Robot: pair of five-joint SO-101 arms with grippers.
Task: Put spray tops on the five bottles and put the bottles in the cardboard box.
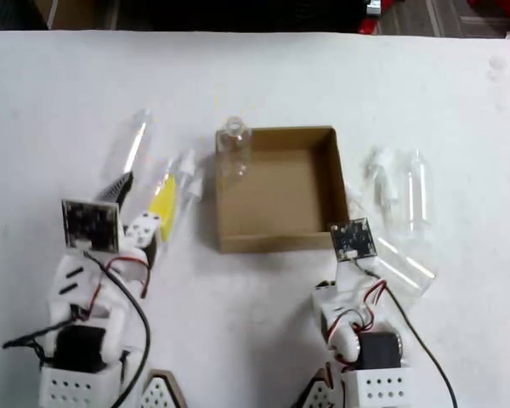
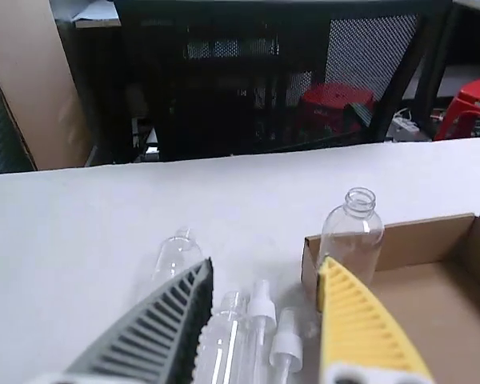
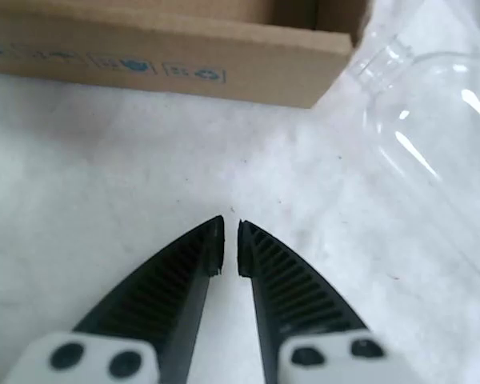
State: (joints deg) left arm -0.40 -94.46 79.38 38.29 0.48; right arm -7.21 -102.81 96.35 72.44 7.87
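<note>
Left claw (image 2: 266, 266) wide open, empty; ahead two lying bottles (image 2: 174, 258), two spray tops (image 2: 262, 308). Right claw (image 3: 230, 232) nearly closed, empty; one box (image 3: 168, 56) ahead

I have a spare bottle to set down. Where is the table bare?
Bare: the far table beyond the cardboard box, and the near patch between the arm bases. Crowded: left of the box, bottles and spray tops at the left gripper; right of it, more bottles by the right gripper; an upright bottle at its far left corner.
</note>
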